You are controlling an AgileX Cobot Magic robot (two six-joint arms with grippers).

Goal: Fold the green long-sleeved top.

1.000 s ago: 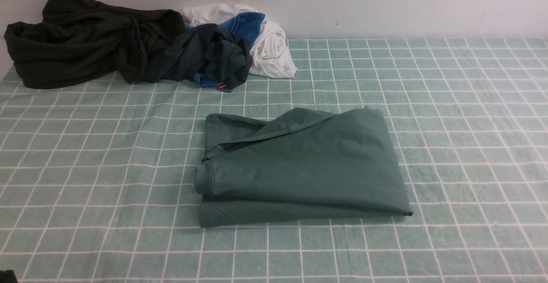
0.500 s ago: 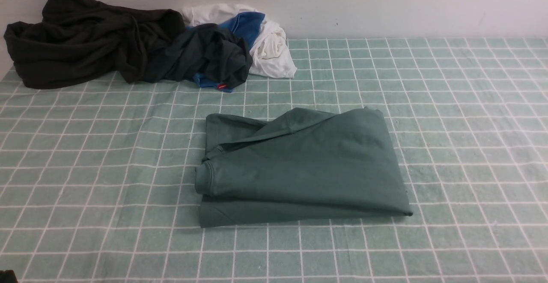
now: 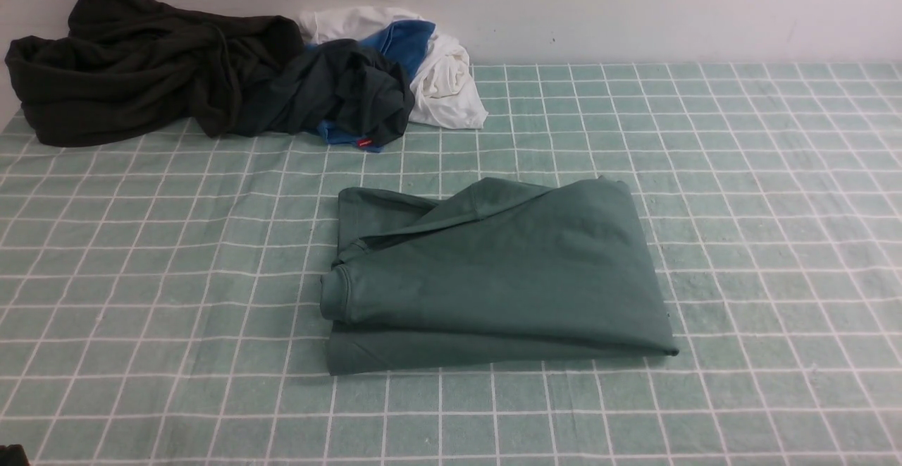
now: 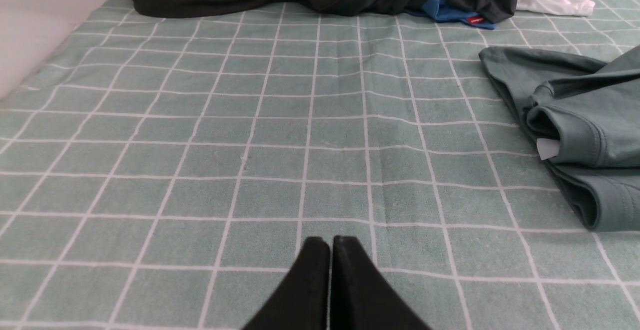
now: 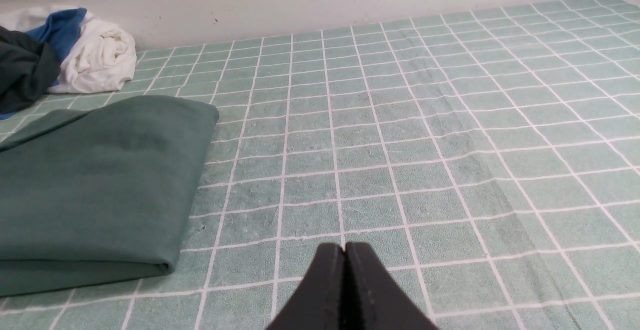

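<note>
Sage-green cotton long-sleeved top (image 3: 493, 276) sits mid-table, folded into a compact stack | black left gripper (image 4: 330, 242) clenched, empty | black right gripper (image 5: 344, 247) clenched, empty | folding looks finished, nothing left.

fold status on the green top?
Looks done: the sage-green long-sleeved cotton top lies as a compact layered rectangle on the checked tablecloth. In hand: nothing; left gripper and right gripper are shut, clear of it. Left: at most tidying the sleeve cuff.

We see the counter (image 3: 740, 170) under a green checked cloth bearing the folded green long-sleeved top (image 3: 493, 276) mid-surface and a heap of crumpled clothes (image 3: 232, 78) at its far left.
</note>
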